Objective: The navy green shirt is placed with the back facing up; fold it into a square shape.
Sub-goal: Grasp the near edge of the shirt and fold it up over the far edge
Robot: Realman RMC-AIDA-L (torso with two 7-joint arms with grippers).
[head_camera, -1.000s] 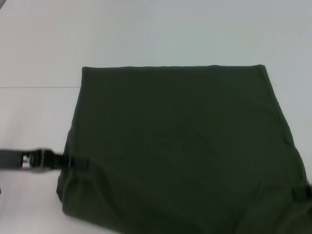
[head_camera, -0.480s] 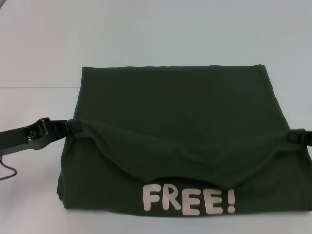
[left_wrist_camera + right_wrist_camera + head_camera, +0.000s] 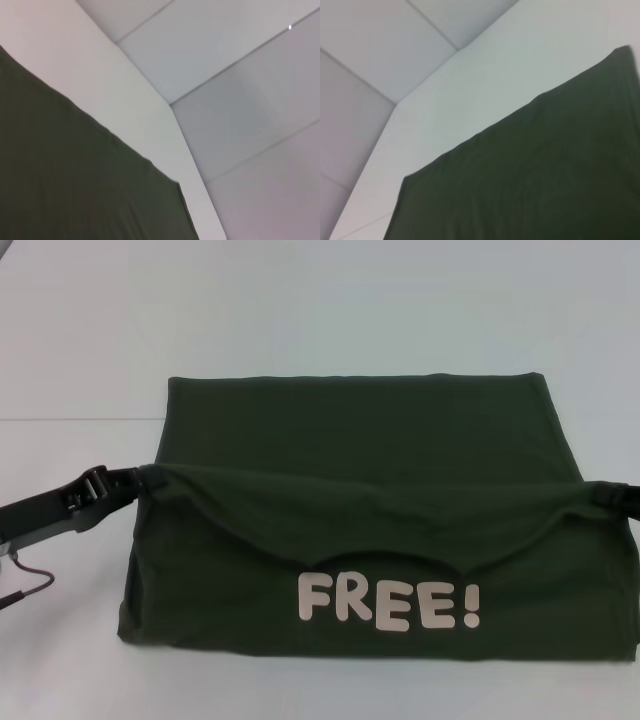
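Hands first: the left hand (image 3: 148, 480) comes in from the left edge of the head view and pinches the left end of a lifted fold of the navy green shirt (image 3: 370, 435). The right hand (image 3: 603, 494) reaches in at the right edge and pinches the other end of the same fold, at about the same height. Between the two hands the held edge sags in a shallow curve across the shirt's width. Below that curve, on the near part of the cloth, pale block letters reading "FREE!" (image 3: 389, 602) show. The far half of the shirt lies flat with a straight far edge. The shirt sits in the middle of the white surface (image 3: 320, 310). Both wrist views show only dark cloth (image 3: 75, 175) against the white surface (image 3: 485, 75).
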